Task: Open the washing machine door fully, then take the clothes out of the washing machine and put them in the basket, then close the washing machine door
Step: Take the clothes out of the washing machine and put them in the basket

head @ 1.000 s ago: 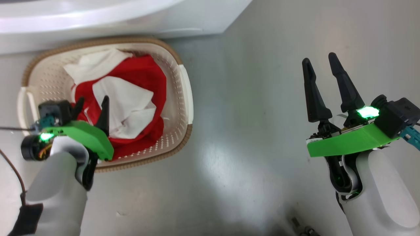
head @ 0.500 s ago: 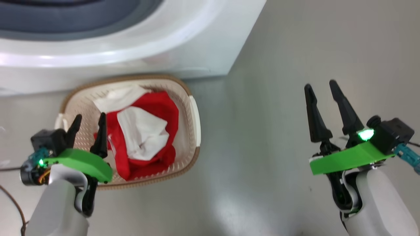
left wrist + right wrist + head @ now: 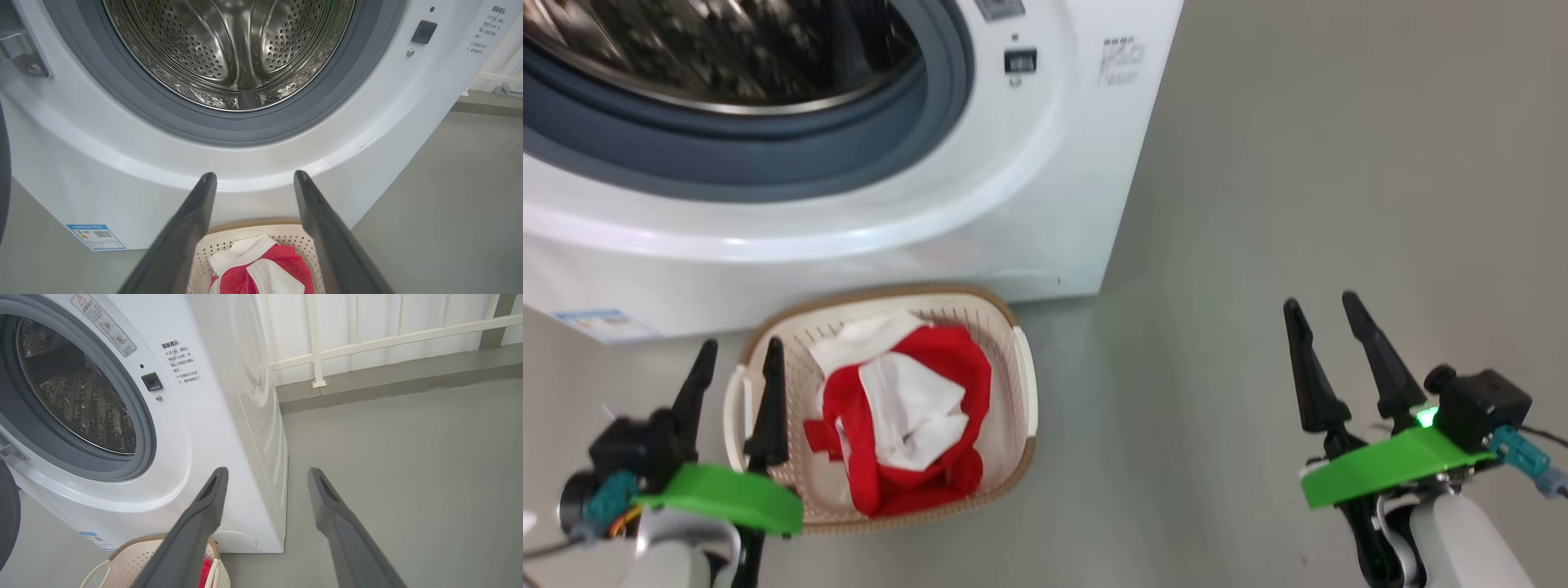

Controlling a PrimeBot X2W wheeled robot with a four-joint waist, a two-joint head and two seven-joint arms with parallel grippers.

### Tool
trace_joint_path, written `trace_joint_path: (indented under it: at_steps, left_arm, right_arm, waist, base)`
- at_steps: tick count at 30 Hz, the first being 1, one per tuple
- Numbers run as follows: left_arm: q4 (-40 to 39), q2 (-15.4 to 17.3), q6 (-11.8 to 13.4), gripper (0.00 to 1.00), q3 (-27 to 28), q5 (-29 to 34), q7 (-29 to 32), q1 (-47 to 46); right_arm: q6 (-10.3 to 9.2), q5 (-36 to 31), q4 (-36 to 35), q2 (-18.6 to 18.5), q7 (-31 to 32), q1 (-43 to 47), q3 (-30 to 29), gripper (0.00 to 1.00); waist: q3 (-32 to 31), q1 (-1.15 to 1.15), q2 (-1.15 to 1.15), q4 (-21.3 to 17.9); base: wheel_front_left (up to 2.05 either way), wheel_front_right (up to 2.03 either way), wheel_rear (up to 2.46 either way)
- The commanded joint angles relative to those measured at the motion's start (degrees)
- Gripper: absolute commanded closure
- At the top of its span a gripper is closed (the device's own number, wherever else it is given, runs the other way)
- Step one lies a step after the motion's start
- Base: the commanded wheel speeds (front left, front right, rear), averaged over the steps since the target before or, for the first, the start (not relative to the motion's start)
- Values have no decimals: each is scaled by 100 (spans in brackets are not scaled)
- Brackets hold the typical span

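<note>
Left gripper (image 3: 742, 343) drawn back off clothes (image 3: 947, 367) to left rim of basket (image 3: 1023, 384), jaws released, empty; right gripper (image 3: 1320, 300) well right of basket, likewise.

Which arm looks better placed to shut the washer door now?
Left, probably. The clothes lie in the basket, and the door shows as a dark edge left of the machine, nearer the open left claw.

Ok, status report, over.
Left gripper and right gripper open, empty. Clothes in basket, drum empty. Door not yet closed; nothing seen in its way.
</note>
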Motion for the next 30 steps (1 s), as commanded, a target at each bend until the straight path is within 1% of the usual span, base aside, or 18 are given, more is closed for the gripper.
trace_joint_path:
  at_steps: [1,8,16,24,30]
  left_arm:
    - [-273,98,-31,0,226,89,-69,184]
    - [-1013,-2,-31,0,396,243,-69,850]
    - [-1605,-79,-31,0,433,328,-69,1503]
    - [-2010,-170,-31,0,545,368,-69,2048]
    - [-2176,-251,-31,0,627,280,-69,2337]
  right_arm:
    - [35,-27,-111,-26,-37,103,115,0]
    - [35,-3,-123,-173,-37,444,86,0]
    - [35,31,-163,-319,-37,793,43,0]
    - [35,41,-245,-381,-37,1090,-6,0]
    - [35,32,-333,-380,-37,1243,-84,0]
  waist:
    - [-432,0,0,33]
    - [-858,0,0,58]
    - [-1199,0,0,89]
    - [-1399,0,0,75]
    - [-1448,0,0,66]
  base:
    - [0,0,0]
    - [0,0,0]
    - [0,0,0]
    - [0,0,0]
    - [0,0,0]
